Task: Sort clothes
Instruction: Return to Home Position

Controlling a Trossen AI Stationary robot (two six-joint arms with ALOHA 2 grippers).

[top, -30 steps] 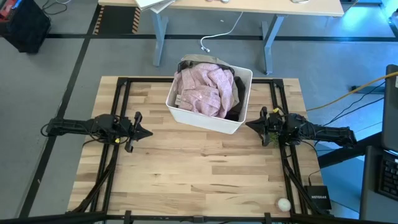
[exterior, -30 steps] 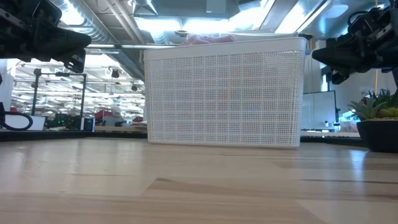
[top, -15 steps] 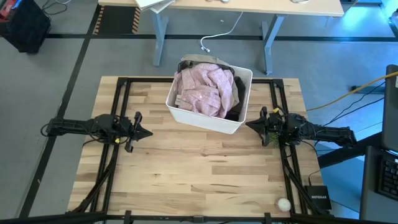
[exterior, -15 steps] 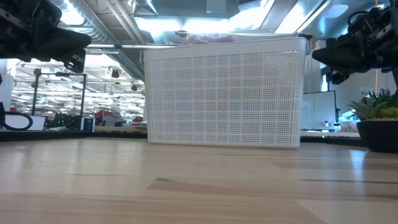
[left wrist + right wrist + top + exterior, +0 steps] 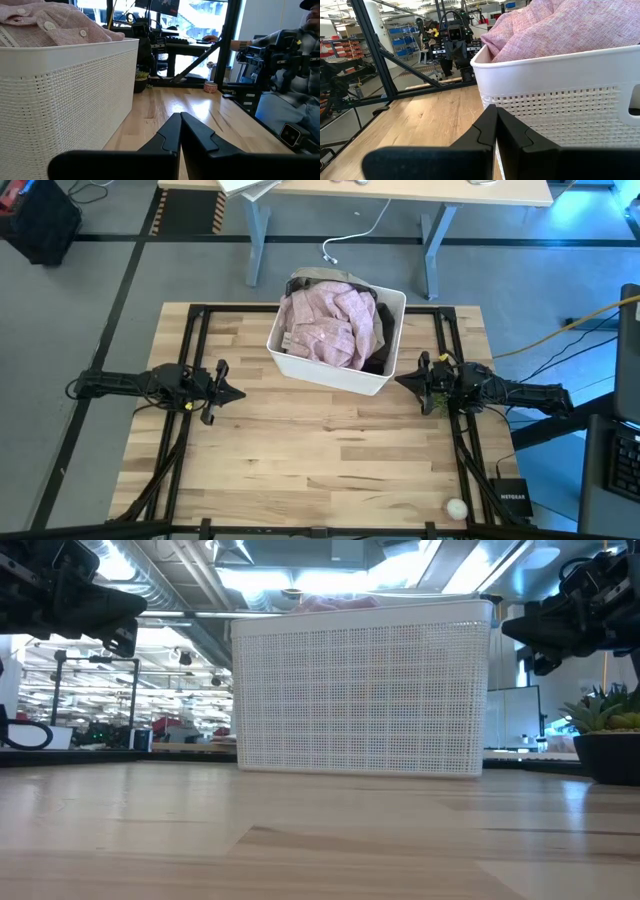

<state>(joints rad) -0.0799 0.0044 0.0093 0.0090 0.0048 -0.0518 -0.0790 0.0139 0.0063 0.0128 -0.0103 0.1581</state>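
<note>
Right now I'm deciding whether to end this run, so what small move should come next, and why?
Probably none: I would just hold both arms parked. The pink shirt tops the pile in the white bin, and no garment shows on the table. The left gripper and right gripper are shut and empty, out at the table's sides, apart from the bin.

In the foreground I see my right gripper [image 5: 495, 111], fingers pressed together, just beside the white bin [image 5: 560, 95]. A pink shirt [image 5: 570, 25] heaps above its rim. Far back across the table [image 5: 420, 115] is probably the left gripper [image 5: 454, 45], facing me.
</note>
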